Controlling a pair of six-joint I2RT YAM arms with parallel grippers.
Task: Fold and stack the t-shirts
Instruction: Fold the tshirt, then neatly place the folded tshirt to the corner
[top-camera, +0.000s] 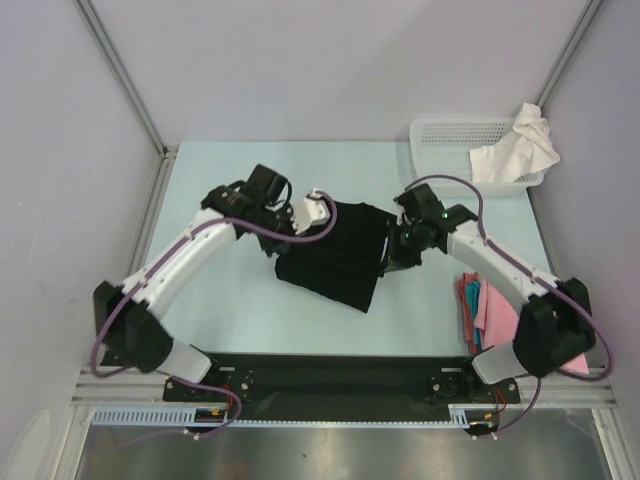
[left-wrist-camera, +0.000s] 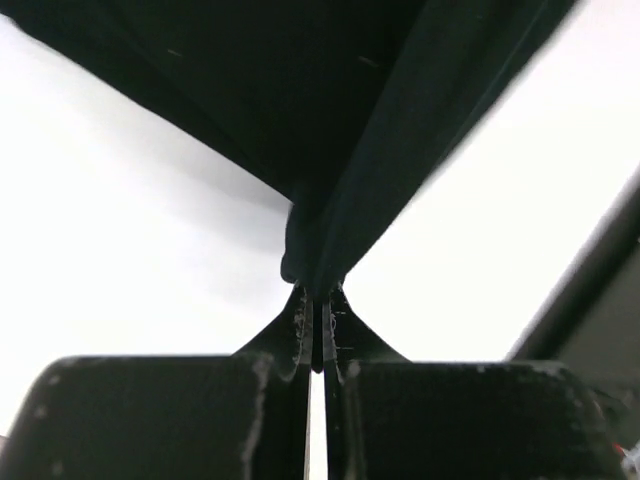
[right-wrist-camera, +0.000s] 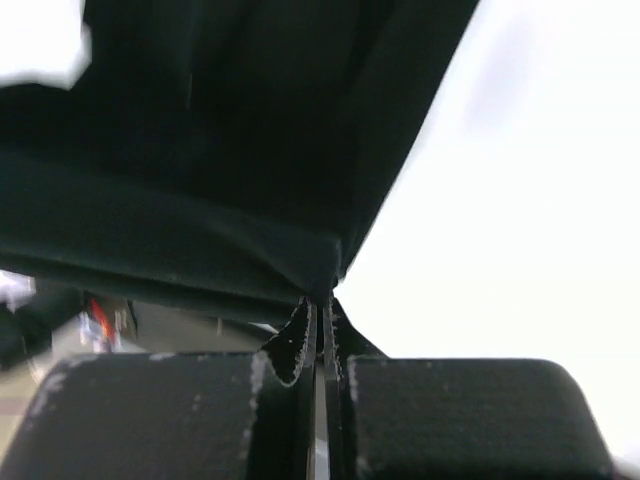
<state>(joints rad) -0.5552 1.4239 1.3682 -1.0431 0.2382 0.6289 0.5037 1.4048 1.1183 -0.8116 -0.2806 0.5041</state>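
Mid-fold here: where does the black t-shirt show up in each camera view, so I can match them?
Top external: the black t-shirt lies mid-table, partly folded, between the two arms.
Left wrist: it fills the upper frame, an edge pinched in the left gripper.
Right wrist: it fills the upper left, a folded corner pinched in the right gripper.
Shared landmark: the two pinch points, where each gripper meets the shirt's edge in the top view.
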